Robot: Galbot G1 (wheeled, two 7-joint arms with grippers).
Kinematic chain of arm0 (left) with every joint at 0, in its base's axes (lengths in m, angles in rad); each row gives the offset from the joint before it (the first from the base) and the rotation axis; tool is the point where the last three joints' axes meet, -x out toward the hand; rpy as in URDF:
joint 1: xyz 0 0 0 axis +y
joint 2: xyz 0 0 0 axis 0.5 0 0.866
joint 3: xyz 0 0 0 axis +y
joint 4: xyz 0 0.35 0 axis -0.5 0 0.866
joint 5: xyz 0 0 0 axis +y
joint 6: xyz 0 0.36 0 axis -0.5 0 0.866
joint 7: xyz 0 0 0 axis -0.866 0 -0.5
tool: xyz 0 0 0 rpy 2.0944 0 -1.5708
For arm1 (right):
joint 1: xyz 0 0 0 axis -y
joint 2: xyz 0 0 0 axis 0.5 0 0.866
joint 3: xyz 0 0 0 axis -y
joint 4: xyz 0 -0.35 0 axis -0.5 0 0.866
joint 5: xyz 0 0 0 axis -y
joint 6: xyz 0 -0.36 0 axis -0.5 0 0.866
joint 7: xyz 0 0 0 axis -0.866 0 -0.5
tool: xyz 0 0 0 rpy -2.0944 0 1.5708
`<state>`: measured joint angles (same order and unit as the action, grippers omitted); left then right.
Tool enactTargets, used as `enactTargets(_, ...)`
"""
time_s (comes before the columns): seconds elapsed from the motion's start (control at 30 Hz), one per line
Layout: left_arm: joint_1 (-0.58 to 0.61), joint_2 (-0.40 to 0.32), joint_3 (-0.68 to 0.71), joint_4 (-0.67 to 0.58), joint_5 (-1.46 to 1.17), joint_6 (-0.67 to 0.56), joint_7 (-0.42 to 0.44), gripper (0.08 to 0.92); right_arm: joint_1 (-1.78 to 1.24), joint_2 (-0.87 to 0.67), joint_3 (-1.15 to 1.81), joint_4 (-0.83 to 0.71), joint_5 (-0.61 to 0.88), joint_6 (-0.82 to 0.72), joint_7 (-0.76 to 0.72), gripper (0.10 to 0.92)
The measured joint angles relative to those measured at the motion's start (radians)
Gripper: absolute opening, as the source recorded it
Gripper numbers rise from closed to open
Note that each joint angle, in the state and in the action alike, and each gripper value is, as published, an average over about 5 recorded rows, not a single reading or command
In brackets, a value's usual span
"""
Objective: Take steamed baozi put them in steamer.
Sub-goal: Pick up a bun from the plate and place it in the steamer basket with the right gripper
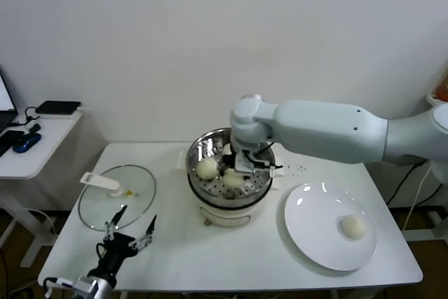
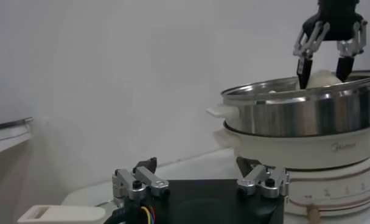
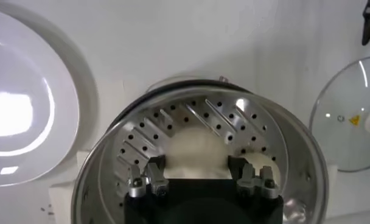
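Fingers of the right gripper pinch a bun level with the steamer's rim; releasing it cleanly means opening straight and lifting clear of two buns nearby. Smooth, cream-white, domed, one more bun waits on the plate. Left gripper idles open near the lid.

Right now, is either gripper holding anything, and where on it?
The right gripper clamps a baozi by its sides, over the steamer. The left gripper is open, holding nothing.
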<state>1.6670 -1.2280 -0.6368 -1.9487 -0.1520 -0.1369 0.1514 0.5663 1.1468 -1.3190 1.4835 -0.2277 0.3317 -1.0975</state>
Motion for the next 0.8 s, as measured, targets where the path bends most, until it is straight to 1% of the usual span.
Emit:
enactTargets(0.5, -0.005, -0.005, 0.003, 0.001, 0.0, 0.005, -0.001, 0.823, -0.044, 0.017, 0.012, -0.006, -0.022, 0.012, 0.003, 0.682)
enactTargets(0.8, -0.002, -0.006, 0.003, 0.002, 0.001, 0.005, -0.001, 0.823, -0.056, 0.017, 0.012, -0.008, -0.023, 0.021, 0.006, 0.724)
